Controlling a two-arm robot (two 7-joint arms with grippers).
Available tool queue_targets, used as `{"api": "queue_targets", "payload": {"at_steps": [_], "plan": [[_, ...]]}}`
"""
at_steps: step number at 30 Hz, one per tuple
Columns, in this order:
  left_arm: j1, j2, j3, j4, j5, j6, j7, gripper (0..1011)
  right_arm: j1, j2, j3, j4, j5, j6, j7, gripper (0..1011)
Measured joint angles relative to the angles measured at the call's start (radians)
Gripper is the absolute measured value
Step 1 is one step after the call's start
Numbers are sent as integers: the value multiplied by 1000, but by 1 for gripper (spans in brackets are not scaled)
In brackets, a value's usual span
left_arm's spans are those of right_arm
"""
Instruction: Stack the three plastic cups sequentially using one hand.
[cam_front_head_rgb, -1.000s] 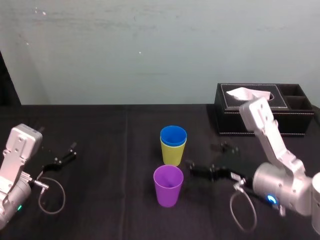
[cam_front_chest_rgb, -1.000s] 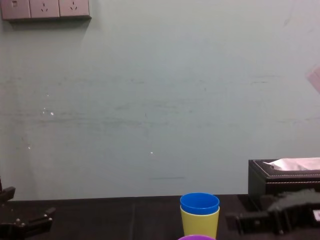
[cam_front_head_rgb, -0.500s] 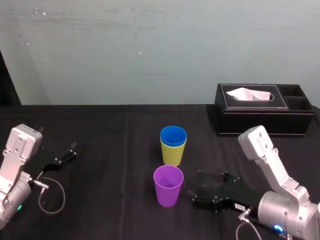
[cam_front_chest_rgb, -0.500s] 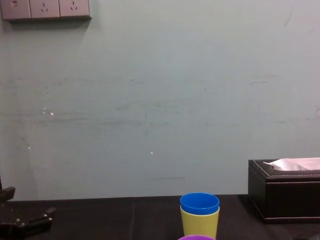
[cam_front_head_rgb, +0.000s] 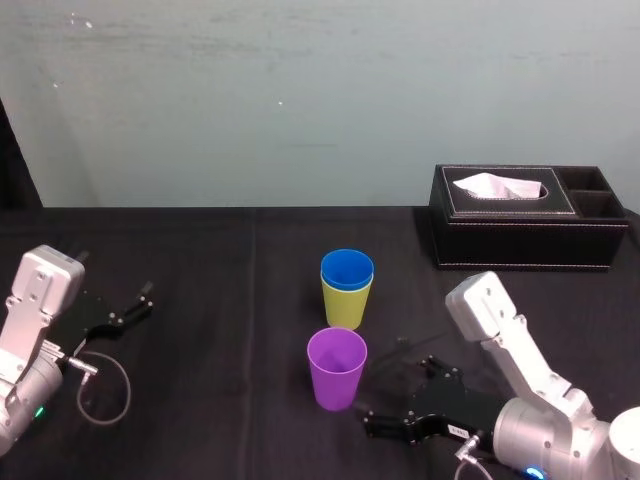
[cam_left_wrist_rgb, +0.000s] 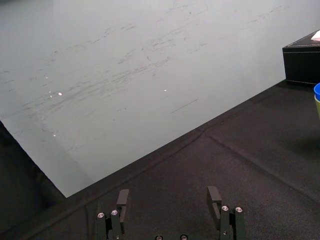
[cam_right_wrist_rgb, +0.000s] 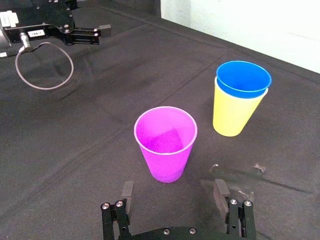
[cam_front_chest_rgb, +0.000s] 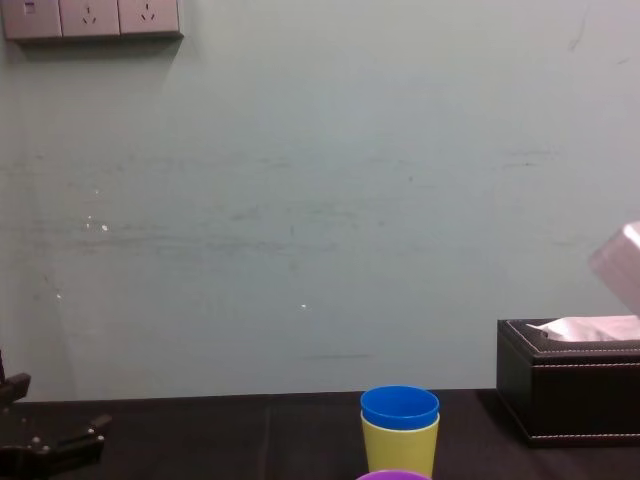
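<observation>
Head view: blue cup (cam_front_head_rgb: 347, 270) sat nested in yellow-green cup (cam_front_head_rgb: 345, 308) mid-table, so 1 of 2 stacks was done. Purple cup (cam_front_head_rgb: 336, 370) stood alone nearer the front edge, right gripper (cam_front_head_rgb: 395, 393) just beside it. Right wrist view: jaws spread, empty, prob. lined up on purple. Left wrist view: left gripper (cam_left_wrist_rgb: 168, 197) spread, idle by the left edge.

1. I read soft, even room light; the pale wall (cam_front_head_rgb: 300, 100) is bright without glare.
2. The black tablecloth (cam_front_head_rgb: 200, 290) swallows shadows; I pick out hardly any.
3. The purple cup (cam_right_wrist_rgb: 166, 142) looks opaque, no light passing through its wall.
</observation>
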Motion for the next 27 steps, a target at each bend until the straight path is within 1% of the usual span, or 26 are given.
{"api": "queue_targets", "payload": {"at_steps": [7, 15, 21, 27], "plan": [[0, 0, 0, 0, 0, 0, 0, 1000, 4, -28, -16, 13, -33, -6, -21, 1003], [0, 0, 0, 0, 0, 0, 0, 1000, 13, -62, -26, 34, -63, -10, -25, 1003], [0, 0, 0, 0, 0, 0, 0, 1000, 17, -79, -25, 48, -72, -10, -23, 1003], [0, 0, 0, 0, 0, 0, 0, 1000, 18, -97, -15, 61, -66, -6, -14, 1003]]}}
